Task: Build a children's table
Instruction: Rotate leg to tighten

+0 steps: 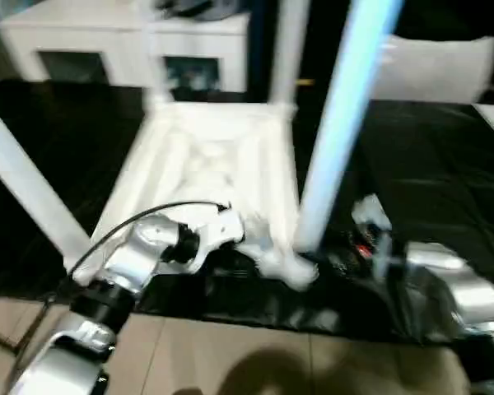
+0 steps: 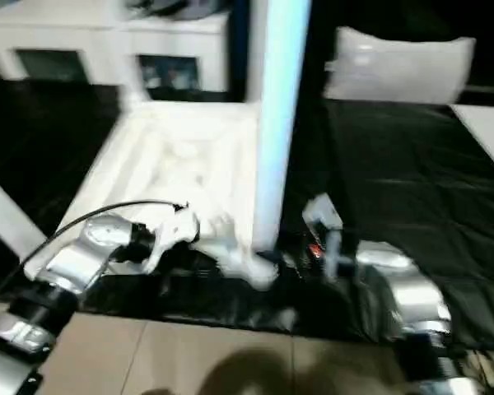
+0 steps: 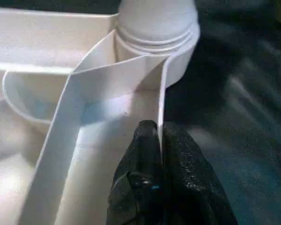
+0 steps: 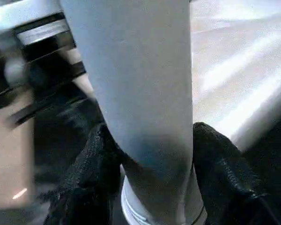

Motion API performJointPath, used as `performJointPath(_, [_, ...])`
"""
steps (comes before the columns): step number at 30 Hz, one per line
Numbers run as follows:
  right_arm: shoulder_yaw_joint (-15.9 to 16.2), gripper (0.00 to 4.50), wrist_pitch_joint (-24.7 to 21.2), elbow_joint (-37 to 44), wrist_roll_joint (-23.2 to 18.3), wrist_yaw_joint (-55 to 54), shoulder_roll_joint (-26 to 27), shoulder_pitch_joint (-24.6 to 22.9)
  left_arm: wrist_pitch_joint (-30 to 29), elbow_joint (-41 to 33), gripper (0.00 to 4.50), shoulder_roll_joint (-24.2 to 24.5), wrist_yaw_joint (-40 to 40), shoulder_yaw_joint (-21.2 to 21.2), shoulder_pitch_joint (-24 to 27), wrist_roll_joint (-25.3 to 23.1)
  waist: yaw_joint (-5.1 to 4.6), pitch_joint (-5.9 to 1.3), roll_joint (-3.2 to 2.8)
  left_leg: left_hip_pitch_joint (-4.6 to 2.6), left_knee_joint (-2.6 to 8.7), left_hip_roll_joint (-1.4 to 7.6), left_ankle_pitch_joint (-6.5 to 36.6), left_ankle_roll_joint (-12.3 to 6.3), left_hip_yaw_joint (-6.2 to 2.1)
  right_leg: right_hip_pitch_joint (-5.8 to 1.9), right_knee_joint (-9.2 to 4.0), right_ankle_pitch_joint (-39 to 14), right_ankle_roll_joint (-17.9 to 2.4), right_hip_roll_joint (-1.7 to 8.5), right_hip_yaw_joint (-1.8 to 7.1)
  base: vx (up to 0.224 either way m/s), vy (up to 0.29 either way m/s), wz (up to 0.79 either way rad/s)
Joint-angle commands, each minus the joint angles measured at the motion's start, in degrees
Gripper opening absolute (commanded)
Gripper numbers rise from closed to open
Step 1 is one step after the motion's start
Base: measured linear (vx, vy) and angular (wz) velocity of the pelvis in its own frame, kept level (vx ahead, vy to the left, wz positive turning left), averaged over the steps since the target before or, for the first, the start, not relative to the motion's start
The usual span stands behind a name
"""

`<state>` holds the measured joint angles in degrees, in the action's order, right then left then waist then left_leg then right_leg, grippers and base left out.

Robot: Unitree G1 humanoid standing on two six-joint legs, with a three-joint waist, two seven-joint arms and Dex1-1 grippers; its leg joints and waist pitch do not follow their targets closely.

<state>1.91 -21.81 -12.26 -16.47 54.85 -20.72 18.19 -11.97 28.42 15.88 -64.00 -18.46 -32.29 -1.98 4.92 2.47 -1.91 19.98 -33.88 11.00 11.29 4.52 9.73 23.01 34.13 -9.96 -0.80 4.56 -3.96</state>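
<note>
step: seat leg point(image 4: 140, 93) in near-right corner socket point(image 3: 154, 37) of upturned tabletop point(image 1: 206, 164) | left gripper point(image 3: 159, 140) pinches tabletop's rim closed | right gripper point(image 4: 150, 159) clasps leg | advice: keep leg upright, press straight down

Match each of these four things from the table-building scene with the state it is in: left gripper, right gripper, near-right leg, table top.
Things:
1. left gripper
2. right gripper
3. near-right leg
4. table top

States:
A. lies upside down on the black cover
B. stands upright in a corner socket
C. pinches a thin rim wall
D. fingers either side of a round tube

Pairs: 1-C, 2-D, 3-B, 4-A
</note>
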Motion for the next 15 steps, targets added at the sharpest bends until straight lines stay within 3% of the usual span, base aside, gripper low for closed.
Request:
performJointPath(1, [2.77, 1.96, -4.12, -2.71, 1.69, -7.41, 4.66, 1.72, -1.27, -1.81, 0.00, -6.09, 2.77, -0.67, -1.85, 3.54, -0.15, -2.85, 1.31, 0.69, 4.44, 1.13, 12.40, -1.08, -0.62, -2.90, -5.69, -29.79, -4.57, 3.57, 1.82, 0.000, 0.000, 0.00])
performJointPath(3, [1.80, 1.96, -5.63, -4.01, 2.82, -13.40, 7.33, 2.80, -2.70, -1.33, 0.00, -8.86, 6.02, -0.38, -2.43, 3.39, -0.76, -3.01, 1.22, 0.71, 4.41, 1.07, 12.20, -1.41, -0.75, -2.91, -5.71, -28.70, -4.79, 3.57, 1.71, 0.000, 0.000, 0.00])
performJointPath(4, [0.58, 1.96, -6.37, -5.03, 3.67, -19.82, 10.63, 3.62, -3.56, 0.78, 0.00, -12.46, 12.81, 0.25, -3.59, 1.80, -1.45, -2.92, 1.21, 0.69, 4.22, 0.93, 11.67, -1.54, -0.50, -2.52, -5.74, -26.96, -5.52, 3.21, 1.86, 0.000, 0.000, 0.00])
performJointPath(6, [-0.05, 1.96, -6.40, -5.43, 3.91, -22.42, 11.98, 3.91, -3.66, 1.78, 0.00, -13.89, 15.77, 0.58, -4.04, 1.11, -1.48, -3.09, 1.05, 0.38, 4.17, 0.91, 11.82, -1.42, -0.58, -2.53, -5.72, -27.01, -5.63, 3.31, 1.80, 0.000, 0.000, 0.00])
performJointPath(7, [-0.90, 1.96, -4.57, -6.22, 4.86, -25.88, 13.84, 4.29, -3.22, 3.62, 0.00, -16.40, 22.73, 1.92, -4.77, -0.63, -1.49, -3.15, 1.19, 0.66, 4.20, 1.01, 10.79, -2.10, -0.54, -2.77, -5.62, -24.88, -5.96, 3.28, 1.94, 0.000, 0.000, 0.00])
performJointPath(8, [-0.90, 1.96, -4.57, -6.22, 4.86, -25.88, 13.84, 4.29, -3.22, 3.62, 0.00, -16.40, 22.73, 1.92, -4.77, -0.63, -1.53, -3.18, 1.11, 0.51, 4.16, 1.11, 10.77, -2.17, -0.46, -2.55, -5.60, -24.02, -6.26, 3.23, 2.02, 0.000, 0.000, 0.00])
performJointPath(9, [-1.52, 1.96, -1.80, -6.62, 5.50, -27.34, 14.89, 4.35, -2.14, 4.20, 0.00, -17.45, 25.70, 2.13, -4.99, -2.18, -1.48, -3.29, 1.25, 0.46, 4.05, 1.06, 10.65, -2.51, -0.38, -2.60, -5.50, -22.66, -6.64, 3.22, 2.03, 0.000, 0.000, 0.00])
performJointPath(11, [-2.03, 2.51, -1.11, -6.45, 5.16, -27.69, 15.31, 4.29, -1.67, 3.94, 0.00, -17.44, 25.63, 1.81, -4.89, -2.60, -1.14, -3.46, 1.24, 0.75, 3.99, 1.03, 8.82, -3.25, -0.38, -2.97, -5.14, -19.70, -7.25, 3.29, 2.11, 0.000, 0.000, 0.00])
performJointPath(12, [-2.35, 2.65, -1.07, -6.21, 4.73, -27.56, 15.42, 4.23, -1.48, 3.74, 0.00, -17.32, 25.28, 1.65, -4.80, -2.63, -1.04, -3.47, 0.97, 0.79, 3.99, 1.01, 8.33, -3.50, -0.38, -2.99, -5.05, -18.69, -7.52, 3.28, 2.16, 0.000, 0.000, 0.00])
performJointPath(15, [-2.89, 2.87, -0.70, -4.62, 3.70, -25.95, 14.86, 3.66, -1.03, 2.64, 0.00, -15.98, 23.17, 0.87, -4.23, -2.93, -0.93, -3.50, 0.99, 0.88, 4.01, 1.09, 7.45, -4.42, -0.35, -3.19, -4.77, -15.31, -8.82, 3.29, 2.16, 0.000, 0.000, 0.00])
